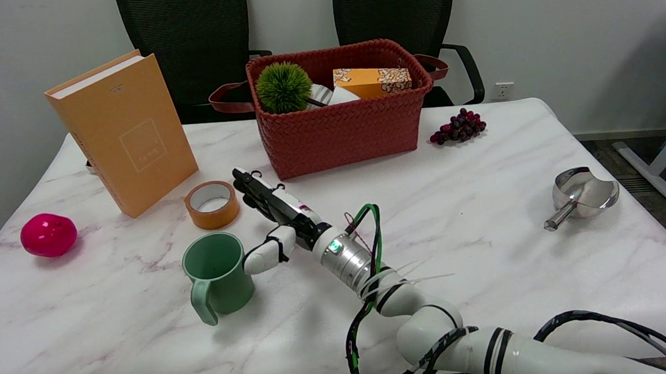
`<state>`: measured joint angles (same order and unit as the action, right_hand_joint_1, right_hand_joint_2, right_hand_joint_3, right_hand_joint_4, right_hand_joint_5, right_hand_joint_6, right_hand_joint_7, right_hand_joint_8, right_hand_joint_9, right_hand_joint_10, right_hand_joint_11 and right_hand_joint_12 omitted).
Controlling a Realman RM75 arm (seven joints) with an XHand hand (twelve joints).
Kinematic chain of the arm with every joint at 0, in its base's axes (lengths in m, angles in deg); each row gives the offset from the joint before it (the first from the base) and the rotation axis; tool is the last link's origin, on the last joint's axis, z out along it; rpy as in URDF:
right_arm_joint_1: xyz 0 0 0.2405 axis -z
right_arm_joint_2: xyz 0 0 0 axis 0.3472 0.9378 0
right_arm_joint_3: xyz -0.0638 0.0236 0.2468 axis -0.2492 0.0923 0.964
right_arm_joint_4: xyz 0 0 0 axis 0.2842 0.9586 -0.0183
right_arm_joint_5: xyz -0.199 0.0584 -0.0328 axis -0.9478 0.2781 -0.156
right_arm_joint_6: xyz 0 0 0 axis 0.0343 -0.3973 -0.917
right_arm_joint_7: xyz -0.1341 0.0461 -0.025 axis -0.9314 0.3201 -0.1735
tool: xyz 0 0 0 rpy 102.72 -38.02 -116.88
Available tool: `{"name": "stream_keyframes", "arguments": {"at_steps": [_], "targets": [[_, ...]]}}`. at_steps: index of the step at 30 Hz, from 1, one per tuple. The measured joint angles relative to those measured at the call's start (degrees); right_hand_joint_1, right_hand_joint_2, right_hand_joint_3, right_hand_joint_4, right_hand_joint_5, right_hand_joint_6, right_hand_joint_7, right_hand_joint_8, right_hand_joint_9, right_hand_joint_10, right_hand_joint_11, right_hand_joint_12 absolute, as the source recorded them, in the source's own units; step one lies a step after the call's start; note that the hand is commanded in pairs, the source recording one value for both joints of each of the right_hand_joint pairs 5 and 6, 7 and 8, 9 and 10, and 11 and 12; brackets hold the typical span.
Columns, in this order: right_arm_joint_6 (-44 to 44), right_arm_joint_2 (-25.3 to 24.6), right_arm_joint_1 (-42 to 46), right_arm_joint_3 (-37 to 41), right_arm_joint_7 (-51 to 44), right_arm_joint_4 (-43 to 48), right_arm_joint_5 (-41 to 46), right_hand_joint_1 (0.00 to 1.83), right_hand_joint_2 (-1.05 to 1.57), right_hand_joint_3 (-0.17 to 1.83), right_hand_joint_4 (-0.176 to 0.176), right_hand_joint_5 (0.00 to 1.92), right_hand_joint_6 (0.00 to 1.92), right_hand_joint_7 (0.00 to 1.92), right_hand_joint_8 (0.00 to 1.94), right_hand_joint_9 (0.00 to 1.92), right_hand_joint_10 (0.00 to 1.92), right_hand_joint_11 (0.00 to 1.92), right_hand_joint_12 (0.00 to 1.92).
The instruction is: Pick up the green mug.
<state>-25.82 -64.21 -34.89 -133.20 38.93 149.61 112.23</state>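
The green mug (218,273) stands upright on the marble table (485,212), left of centre near the front, its handle pointing toward the near edge. My right hand (274,219) reaches in from the lower right and lies just to the mug's right. Its fingers stretch out toward the back left, past the mug's far side, while the white thumb tip sits beside the mug's right wall, touching or nearly touching it. The hand holds nothing and its fingers are apart.
A roll of orange tape (212,204) lies just behind the mug. An orange book (124,133) leans at the back left, a pink ball (48,234) at the far left. A red woven basket (341,126) stands at the back, grapes (458,127) and a steel scoop (581,195) to the right.
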Motion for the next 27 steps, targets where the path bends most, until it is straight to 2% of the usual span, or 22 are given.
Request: {"name": "stream_keyframes", "arguments": {"at_steps": [4,10,27], "targets": [[-1.4,-0.9,0.6,-0.1,0.5,-1.1,-0.8,0.94,-0.37,0.30,0.000,0.00,0.00,0.11,0.11,0.00,0.00,0.01,0.01],[-3.7,-2.1,1.4,0.0,0.9,-2.4,-3.1,0.96,-0.17,0.36,0.000,0.00,0.00,0.00,0.00,0.00,0.00,0.00,0.00],[-8.2,-5.5,4.1,0.8,-1.7,-4.8,-7.1,0.92,-0.09,0.42,0.000,0.00,0.00,0.00,0.00,0.00,0.00,0.00,0.00]]}}
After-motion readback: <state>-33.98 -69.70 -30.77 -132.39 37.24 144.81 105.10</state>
